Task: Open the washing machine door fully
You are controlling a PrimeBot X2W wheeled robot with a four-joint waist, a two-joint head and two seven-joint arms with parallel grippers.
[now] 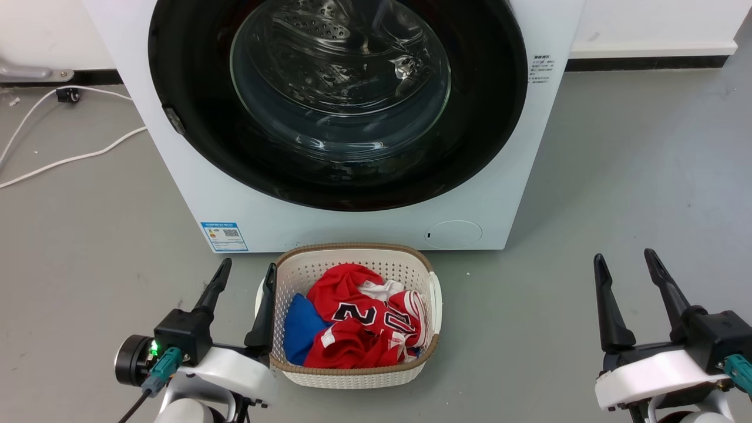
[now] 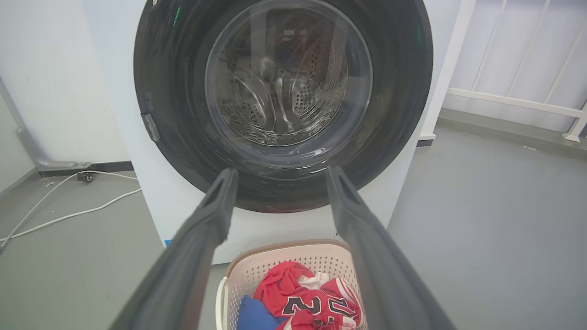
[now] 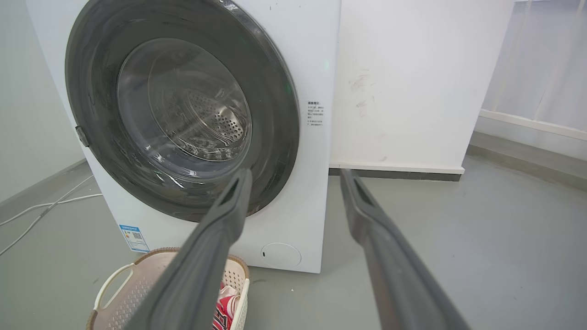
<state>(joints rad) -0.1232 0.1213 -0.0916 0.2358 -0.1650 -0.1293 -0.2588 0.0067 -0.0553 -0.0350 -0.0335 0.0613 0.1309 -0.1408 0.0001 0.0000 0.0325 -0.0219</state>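
Dead ahead on the grey floor (image 1: 617,176): white front-loading washing machine (image 1: 352,226). The large round glossy black washing machine door (image 1: 338,94) sits flush against its front, shut, and spans nearly the full cabinet width. It has a bulging clear glass bowl at its centre, with the perforated steel drum (image 2: 316,98) visible through it. Small grey latch tab (image 1: 174,119) on the door's left edge in the head view. Blue label sticker (image 1: 224,236) at the cabinet's lower left, round white service flap (image 1: 453,234) at its lower right.

Cream perforated plastic laundry basket with a brown rim (image 1: 352,376) stands on the floor just in front of the machine, below the door. Inside: crumpled red jersey with a black "20" (image 1: 364,326), blue cloth (image 1: 301,329) on its left.

Left gripper (image 1: 248,265): lower left of the head view, fingers spread apart, holding nothing, pointing up toward the machine and well short of the door. Its inner finger overlaps the basket's left rim in the head view; can't tell if they touch. The left wrist view looks almost square-on at the door, its lower half framed between the two fingers.

Right gripper (image 1: 624,255): lower right, fingers spread apart, holding nothing, over bare floor off to the machine's right. The right wrist view sees the door at an angle, up and to the left.

White cable (image 1: 70,158) lies on the floor left of the machine.
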